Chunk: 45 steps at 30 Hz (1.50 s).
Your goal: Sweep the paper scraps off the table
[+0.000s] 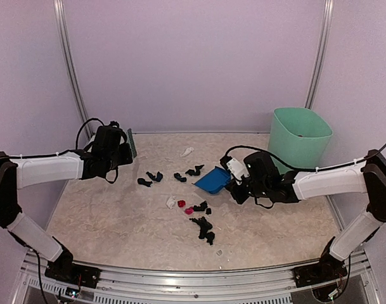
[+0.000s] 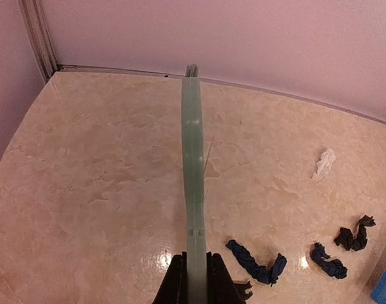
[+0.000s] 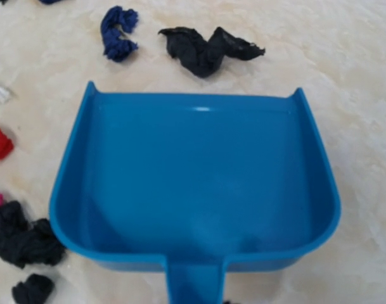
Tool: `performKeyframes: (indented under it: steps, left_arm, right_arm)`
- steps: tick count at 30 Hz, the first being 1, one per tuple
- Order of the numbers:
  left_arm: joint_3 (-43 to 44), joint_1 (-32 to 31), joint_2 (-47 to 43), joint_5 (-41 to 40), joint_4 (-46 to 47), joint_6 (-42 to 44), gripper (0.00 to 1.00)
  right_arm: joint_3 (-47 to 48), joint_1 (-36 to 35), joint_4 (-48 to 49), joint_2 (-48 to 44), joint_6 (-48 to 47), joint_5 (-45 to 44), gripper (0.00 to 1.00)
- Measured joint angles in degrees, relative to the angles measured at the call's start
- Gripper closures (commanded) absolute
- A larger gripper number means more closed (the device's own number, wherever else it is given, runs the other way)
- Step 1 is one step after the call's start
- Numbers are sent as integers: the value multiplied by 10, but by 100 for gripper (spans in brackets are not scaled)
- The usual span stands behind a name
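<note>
Our left gripper point(image 2: 194, 275) clamps the brush point(image 2: 193, 158), our right gripper point(image 1: 239, 183) clamps the dustpan point(image 3: 199, 183) — mouth low toward the scraps point(image 3: 205, 50) just ahead, we judge, to catch them.

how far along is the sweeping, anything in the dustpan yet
Done: both tools are picked up, the left gripper shut on the green brush, the right gripper shut on the handle of the blue dustpan. In hand: the dustpan is empty, its lip facing the paper scraps; no sweeping stroke shows. Left: all scraps lie on the table, none collected.
</note>
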State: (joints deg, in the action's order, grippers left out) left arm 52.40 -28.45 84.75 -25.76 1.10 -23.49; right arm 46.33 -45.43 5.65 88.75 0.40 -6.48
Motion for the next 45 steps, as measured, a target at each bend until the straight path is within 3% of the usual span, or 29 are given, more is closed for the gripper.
performKeyframes:
  steps: [6,13,26,35,45]
  left_arm:
    - [48,-3,33,-1,-72,33,100]
    - [173,-33,101,-6,-138,80,100]
    - [520,-55,370,15,-213,241,100]
    - [702,-55,509,63,-284,339,100]
    - [740,-91,555,81,-342,396,100]
  right_arm:
    - [-3,14,3,0,-10,-1,100]
    - [-8,31,7,0,-17,-20,100]
    - [-14,37,30,46,-40,14,100]
    - [17,38,41,90,-39,37,100]
    - [34,39,46,111,-38,51,100]
